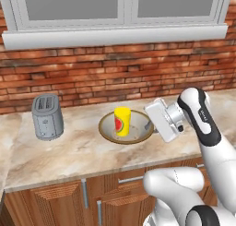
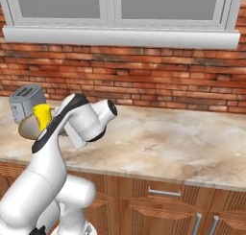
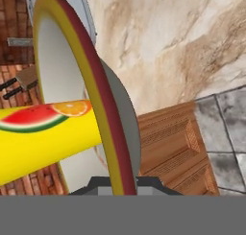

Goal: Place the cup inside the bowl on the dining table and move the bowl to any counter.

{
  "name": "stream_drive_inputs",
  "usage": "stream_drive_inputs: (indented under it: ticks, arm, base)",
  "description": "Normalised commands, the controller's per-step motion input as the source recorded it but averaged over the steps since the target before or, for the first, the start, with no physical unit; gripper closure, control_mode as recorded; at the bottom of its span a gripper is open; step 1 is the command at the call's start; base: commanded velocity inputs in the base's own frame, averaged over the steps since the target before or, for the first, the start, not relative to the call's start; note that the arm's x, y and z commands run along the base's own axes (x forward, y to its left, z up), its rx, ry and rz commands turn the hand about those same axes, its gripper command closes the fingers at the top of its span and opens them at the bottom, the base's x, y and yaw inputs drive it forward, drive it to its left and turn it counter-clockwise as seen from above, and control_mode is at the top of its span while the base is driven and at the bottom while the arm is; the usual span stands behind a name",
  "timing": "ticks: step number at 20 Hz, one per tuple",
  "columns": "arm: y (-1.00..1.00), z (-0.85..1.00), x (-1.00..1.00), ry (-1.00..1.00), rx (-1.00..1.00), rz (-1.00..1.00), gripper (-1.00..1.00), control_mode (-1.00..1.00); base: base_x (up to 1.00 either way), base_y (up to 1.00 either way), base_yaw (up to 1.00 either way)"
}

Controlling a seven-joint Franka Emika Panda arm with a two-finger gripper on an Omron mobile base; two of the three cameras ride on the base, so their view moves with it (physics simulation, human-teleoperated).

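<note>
Small yellow watermelon-marked cup (image 1: 122, 121) stands upright inside wide shallow brown-rimmed bowl (image 1: 110, 130), so both travel together. Gripper (image 1: 148, 125) clamped on bowl rim; bowl over beige marble counter (image 1: 69, 151) beside grey toaster (image 1: 47, 116), apparently for set-down

In the right base view the arm (image 2: 57, 128) hid part of the bowl (image 2: 28, 127) but not the toaster (image 2: 25, 100).

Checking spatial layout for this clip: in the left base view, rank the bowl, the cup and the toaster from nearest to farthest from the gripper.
1. The bowl: its right rim meets the gripper, which is shut on it.
2. The cup: upright inside the bowl, left of the gripper.
3. The toaster: far left on the counter.
</note>
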Motion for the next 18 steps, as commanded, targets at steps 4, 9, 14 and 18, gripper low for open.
stream_drive_inputs:
  ticks: [4,9,14,18]
  arm:
    - [-0.02,-0.09,0.18,0.00,0.00,0.00,1.00,-1.00]
    - [-0.06,-0.21,0.37,0.00,0.00,-0.01,1.00,-1.00]
    - [-0.05,-0.24,0.40,0.00,0.00,-0.02,1.00,-1.00]
    - [-0.07,-0.18,0.41,0.00,0.00,-0.02,1.00,-1.00]
  base:
    - [0.00,0.00,0.00]
    - [0.00,0.00,0.00]
    - [0.00,0.00,0.00]
    - [0.00,0.00,0.00]
